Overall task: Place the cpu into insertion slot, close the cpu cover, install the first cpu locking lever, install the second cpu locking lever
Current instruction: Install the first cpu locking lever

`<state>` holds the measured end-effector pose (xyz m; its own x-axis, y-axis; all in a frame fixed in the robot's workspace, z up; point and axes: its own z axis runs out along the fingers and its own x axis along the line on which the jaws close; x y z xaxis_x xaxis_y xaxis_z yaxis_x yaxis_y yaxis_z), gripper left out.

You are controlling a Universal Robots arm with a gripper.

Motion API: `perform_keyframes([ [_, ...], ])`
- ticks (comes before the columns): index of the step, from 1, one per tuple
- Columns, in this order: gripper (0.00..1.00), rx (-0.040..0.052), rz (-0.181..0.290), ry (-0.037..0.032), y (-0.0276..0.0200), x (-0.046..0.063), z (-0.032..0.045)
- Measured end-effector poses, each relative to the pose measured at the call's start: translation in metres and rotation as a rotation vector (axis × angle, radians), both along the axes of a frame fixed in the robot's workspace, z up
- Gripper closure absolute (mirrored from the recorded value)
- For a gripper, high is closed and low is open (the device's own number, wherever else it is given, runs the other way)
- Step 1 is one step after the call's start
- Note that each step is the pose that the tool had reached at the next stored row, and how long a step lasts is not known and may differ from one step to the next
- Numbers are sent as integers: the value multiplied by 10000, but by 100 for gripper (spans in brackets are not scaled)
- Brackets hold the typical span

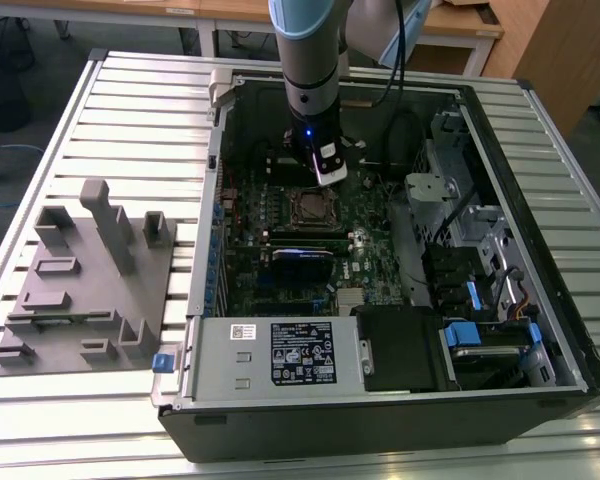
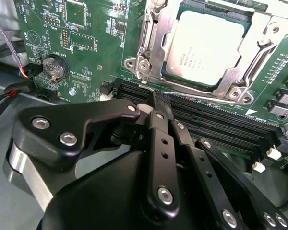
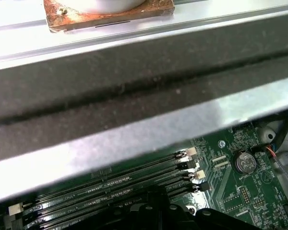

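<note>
second wrist view: the small square cpu (image 2: pixel 209 45) with its dull silver-grey metal top sits in the socket on the green motherboard (image 2: pixel 91 57), framed by the thin silvery metal cpu cover (image 2: pixel 156 43), which lies closed around it. the black gripper (image 2: pixel 158 103) has its fingers pressed together, nothing visibly between them, tips just beside a thin wire locking lever (image 2: pixel 192 96) along the socket edge, above the black memory slots (image 2: pixel 221 122). exterior view: the arm reaches down into the open black computer case (image 1: pixel 380 420), gripper (image 1: pixel 325 178) just above the socket.
</note>
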<state>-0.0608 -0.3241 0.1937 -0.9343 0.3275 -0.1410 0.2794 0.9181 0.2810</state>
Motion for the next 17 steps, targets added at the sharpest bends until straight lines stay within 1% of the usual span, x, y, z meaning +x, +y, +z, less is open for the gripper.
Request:
perform_keyframes([
  [6, 90, -1, -1, -2, -19, 0, 0],
  [13, 90, -3, -2, -5, -29, 0, 0],
  [17, 90, -4, 0, -47, -30, 0, -7],
])
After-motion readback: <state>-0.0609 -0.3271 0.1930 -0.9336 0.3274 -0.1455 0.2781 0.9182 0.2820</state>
